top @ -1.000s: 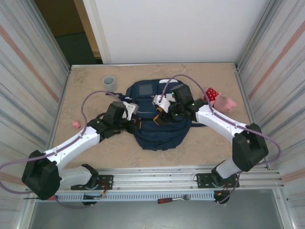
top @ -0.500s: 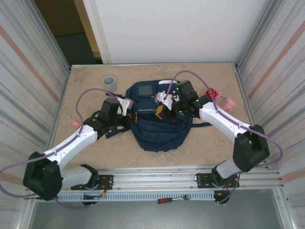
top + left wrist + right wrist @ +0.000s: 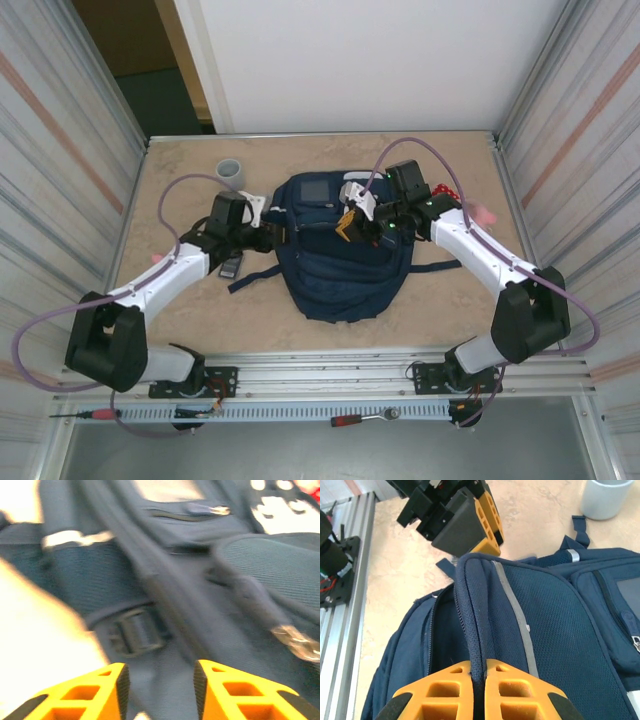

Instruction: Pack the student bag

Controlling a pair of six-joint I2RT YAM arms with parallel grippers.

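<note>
Right fingers [image 3: 445,687] clamp the raised zipper rim [image 3: 476,625] of the student bag [image 3: 340,275]; my left fingers [image 3: 95,692], parted and empty, hover at its nine o'clock.

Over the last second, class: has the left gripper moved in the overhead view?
Yes. The left gripper has drawn back leftward and farther up the table, ending closer to the grey cup, which stayed put.

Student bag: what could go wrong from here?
1. The right gripper is shut on just a thin fold of the student bag by the zipper; a pull may slip it out.
2. The left gripper is open, holding nothing, so the bag may drag rather than open.
3. The grey cup stands near its corner and could be knocked.
</note>
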